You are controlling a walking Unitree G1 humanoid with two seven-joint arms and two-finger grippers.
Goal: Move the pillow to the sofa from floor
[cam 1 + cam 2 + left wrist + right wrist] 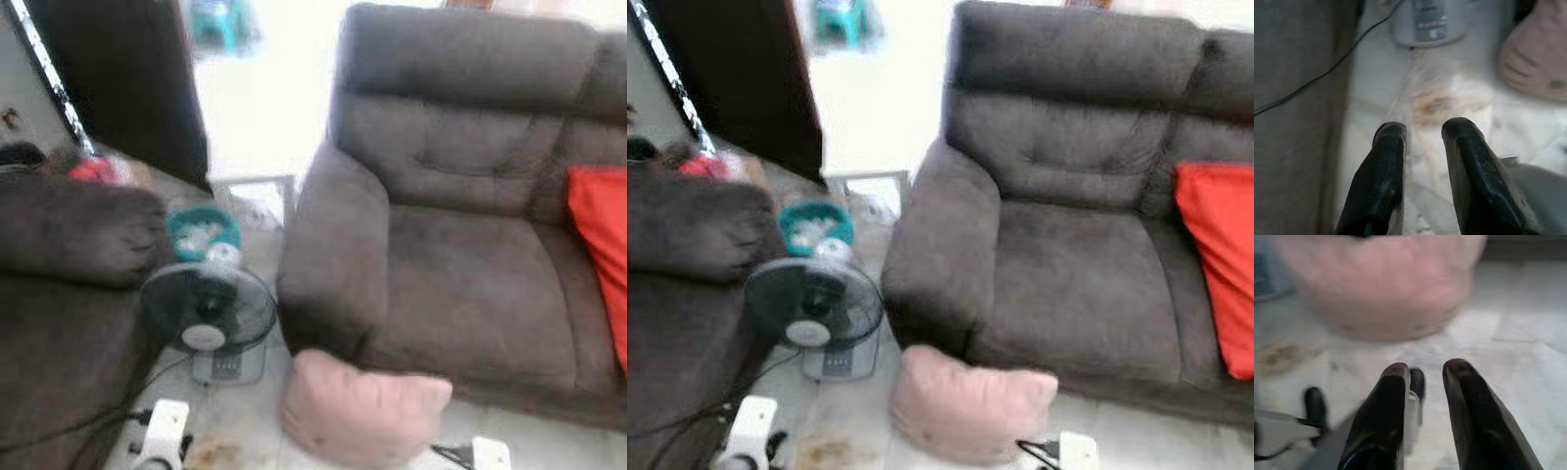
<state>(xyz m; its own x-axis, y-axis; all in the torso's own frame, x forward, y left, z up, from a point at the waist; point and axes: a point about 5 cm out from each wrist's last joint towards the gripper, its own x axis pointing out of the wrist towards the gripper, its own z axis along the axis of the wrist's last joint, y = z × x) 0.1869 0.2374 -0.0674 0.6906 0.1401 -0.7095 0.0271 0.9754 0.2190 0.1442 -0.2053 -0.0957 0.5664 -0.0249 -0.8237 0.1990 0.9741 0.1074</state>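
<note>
Fingers of the left gripper (1422, 132) are seen parted a little with nothing between them, aimed down at bare floor (1459, 98) with a brownish stain on it. Same deal with the right gripper (1425, 369): fingers slightly apart, nothing held, floor underneath, and the pillow (1381, 284) just ahead of the tips but not touched.

So basically nothing is done yet. The pink pillow (362, 409) is still lying on the floor, pushed up against the front of the sofa (470, 235) by its arm. The seat above it is free apart from a red cushion (602, 245) at the far end, so a landing spot is pretty much right there.

Left of the pillow a small fan (209, 318) is standing, with its cord trailing across the floor, and a teal container (203, 230) is behind it. A second dark sofa (69, 294) is on the robot's left.

What's left, as judged from this: the pillow has to be reached, gripped, lifted and set on the seat. Whole job, really. The fan cord is probably worth being kept clear of.
</note>
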